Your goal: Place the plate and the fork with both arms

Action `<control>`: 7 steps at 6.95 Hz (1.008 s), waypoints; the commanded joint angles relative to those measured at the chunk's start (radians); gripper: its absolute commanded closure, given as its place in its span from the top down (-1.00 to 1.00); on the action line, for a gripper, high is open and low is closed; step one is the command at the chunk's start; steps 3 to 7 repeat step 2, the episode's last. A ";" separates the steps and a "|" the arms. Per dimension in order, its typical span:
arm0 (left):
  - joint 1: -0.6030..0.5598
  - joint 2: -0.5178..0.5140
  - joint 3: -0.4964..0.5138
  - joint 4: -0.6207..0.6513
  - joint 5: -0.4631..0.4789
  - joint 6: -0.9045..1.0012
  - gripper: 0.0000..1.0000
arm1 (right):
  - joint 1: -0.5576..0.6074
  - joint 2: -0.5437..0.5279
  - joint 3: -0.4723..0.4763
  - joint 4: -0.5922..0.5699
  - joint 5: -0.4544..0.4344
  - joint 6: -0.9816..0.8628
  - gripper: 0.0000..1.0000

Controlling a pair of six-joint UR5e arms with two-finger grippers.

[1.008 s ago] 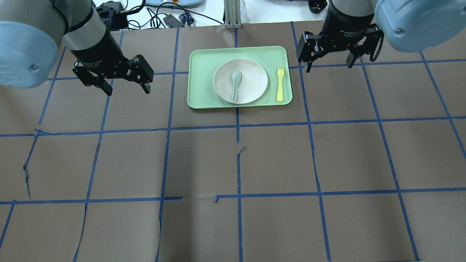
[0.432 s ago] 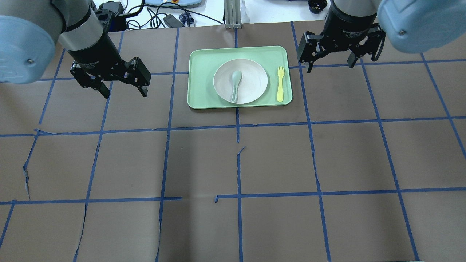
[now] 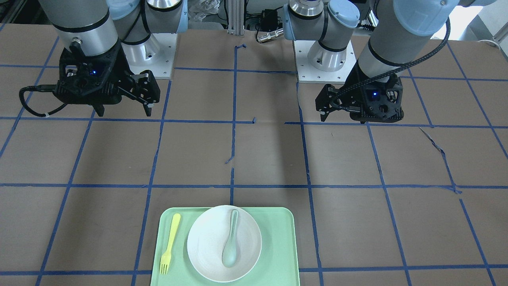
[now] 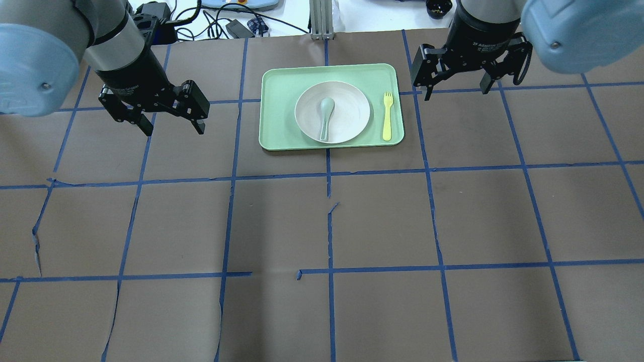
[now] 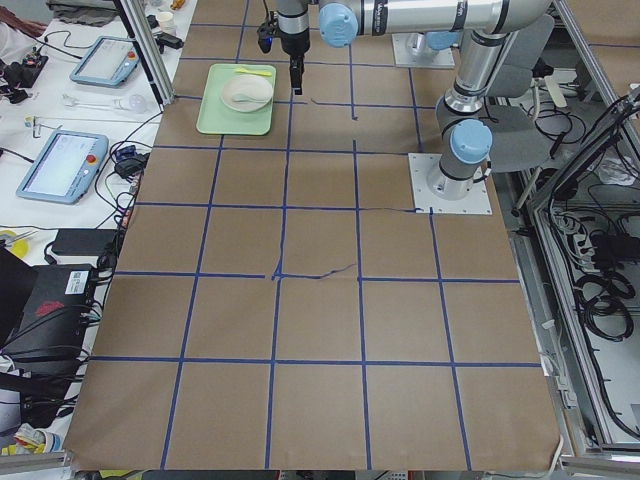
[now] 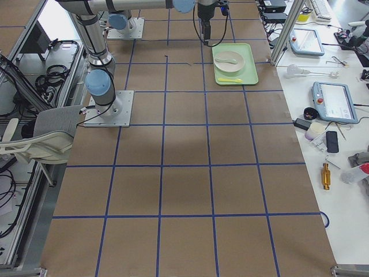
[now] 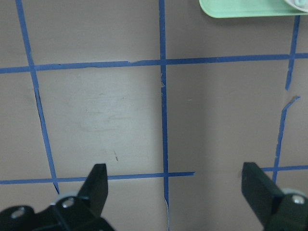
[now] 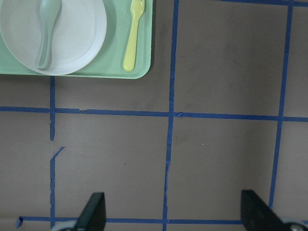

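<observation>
The left end effector (image 4: 173,128) hangs over the brown worktop (image 4: 322,226). Its two fingers (image 4: 144,123) are spread wide apart and it holds nothing. The right end effector (image 4: 456,92) hangs over the worktop too, spread just as wide, with nothing in it. Between the two end effectors sits a green tray (image 4: 276,110). The plate (image 4: 352,108) lies in the middle of the tray, well away from the left end effector and nearer to the right one. A pale green spoon (image 4: 325,116) lies in the plate. The fork (image 4: 387,116) lies flat on the tray just beside the plate, on the side toward the right end effector. It does not touch the plate. Neither end effector touches the tray.
</observation>
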State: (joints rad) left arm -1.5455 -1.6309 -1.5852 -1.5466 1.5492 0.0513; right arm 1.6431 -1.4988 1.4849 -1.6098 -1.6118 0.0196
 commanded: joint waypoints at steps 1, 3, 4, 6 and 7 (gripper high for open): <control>-0.005 -0.003 0.002 0.019 -0.006 -0.001 1.00 | 0.000 0.000 0.000 -0.001 0.000 -0.001 1.00; -0.011 -0.003 -0.004 0.019 -0.004 -0.008 1.00 | 0.000 0.000 0.000 -0.002 0.000 0.000 1.00; -0.011 -0.003 -0.004 0.019 -0.004 -0.008 1.00 | 0.000 0.000 0.000 -0.002 0.000 0.000 1.00; -0.011 -0.003 -0.004 0.019 -0.004 -0.008 1.00 | 0.000 0.000 0.000 -0.002 0.000 0.000 1.00; -0.011 -0.003 -0.004 0.019 -0.004 -0.008 1.00 | 0.000 0.000 0.000 -0.002 0.000 0.000 1.00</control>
